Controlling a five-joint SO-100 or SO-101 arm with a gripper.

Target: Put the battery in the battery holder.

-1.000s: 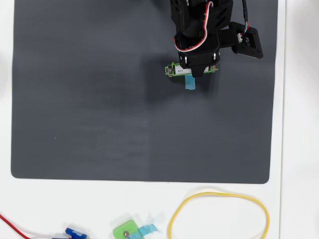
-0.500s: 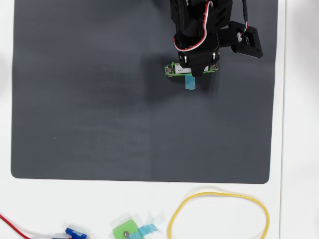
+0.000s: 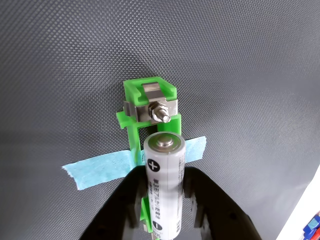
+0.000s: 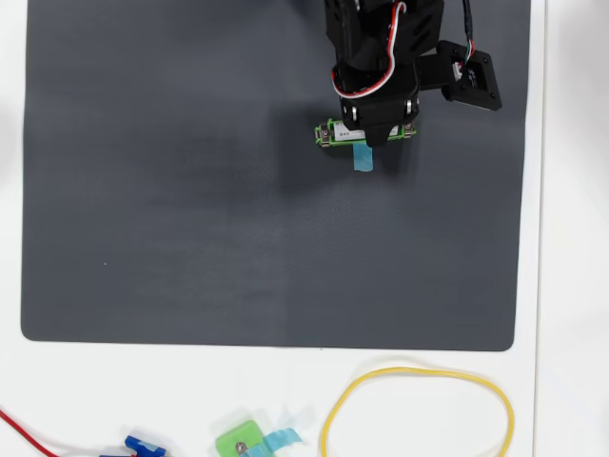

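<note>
My arm (image 4: 385,48) is black plastic, with red and white cables looping across it; its jaws are matte black.

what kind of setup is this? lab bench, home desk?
Probably a hobby or lab tabletop rig: a dark mat on a white table, a taped-down green battery holder, and a loose yellow cable loop.

A dark grey textured mat (image 4: 190,238) lies on a white table (image 4: 571,286) under bright, even light.

White-silver battery (image 3: 165,187), + end up, lies along green taped battery holder (image 3: 148,105) on dark mat.
</note>
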